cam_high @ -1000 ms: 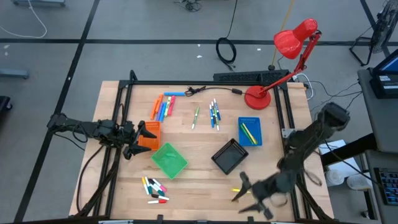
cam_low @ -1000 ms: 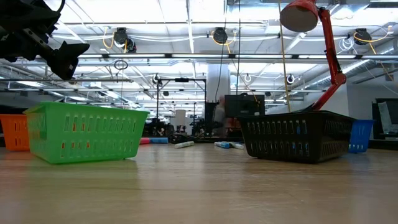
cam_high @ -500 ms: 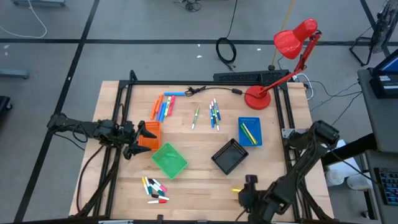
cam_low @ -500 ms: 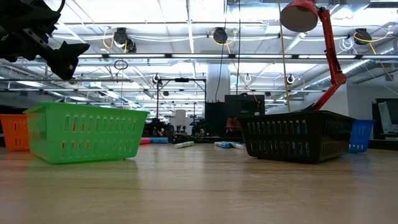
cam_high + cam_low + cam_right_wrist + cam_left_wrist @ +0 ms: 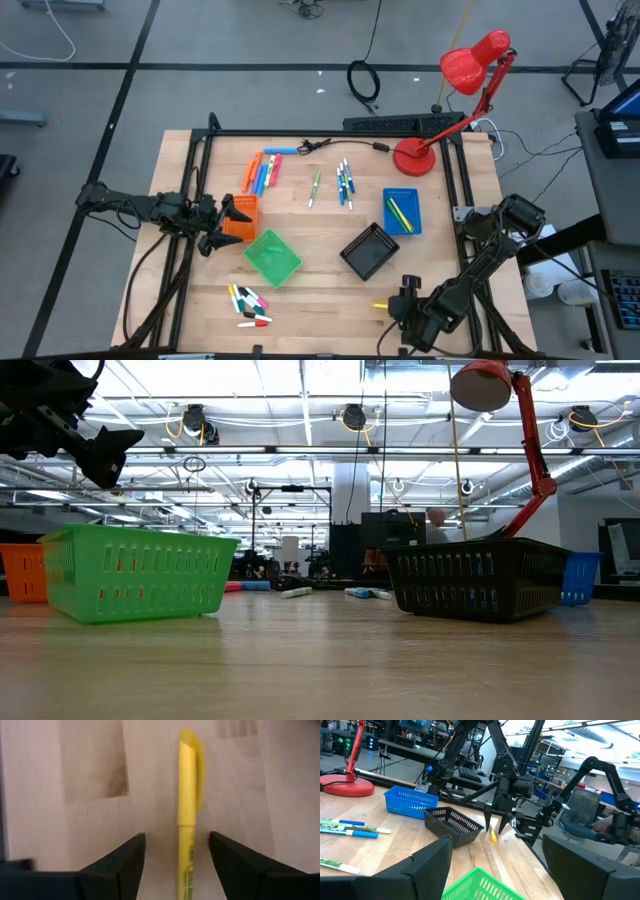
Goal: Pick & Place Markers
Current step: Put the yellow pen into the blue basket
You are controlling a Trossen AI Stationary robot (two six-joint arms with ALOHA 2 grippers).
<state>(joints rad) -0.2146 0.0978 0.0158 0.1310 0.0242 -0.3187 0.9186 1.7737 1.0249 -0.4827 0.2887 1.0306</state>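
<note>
At the near right corner of the bench (image 5: 330, 250), the right end effector (image 5: 177, 852) hangs straight over a lone yellow marker (image 5: 187, 810) lying flat on the wood. Its fingers stand open on either side of the barrel with a gap on both sides — nothing is gripped yet. From the left wrist view the fingertips look close to the surface, the marker sitting between them just past the black tray (image 5: 368, 250). This reads as the approach step of a pick: lined up, not closed.

The left end effector (image 5: 222, 222) waits wide open and empty over by the orange tray (image 5: 243, 216), near the green tray (image 5: 272, 256). Other markers lie in clusters well apart — an orange-and-blue bunch (image 5: 261, 170) towards the far side, and short mixed ones (image 5: 249, 304) near the front edge.

Next, I'd say, it needs to settle the last bit down, close squarely across the barrel so the marker doesn't roll away, then lift — probably towards the blue tray (image 5: 402, 212), which already holds a yellow one and a green one.
</note>
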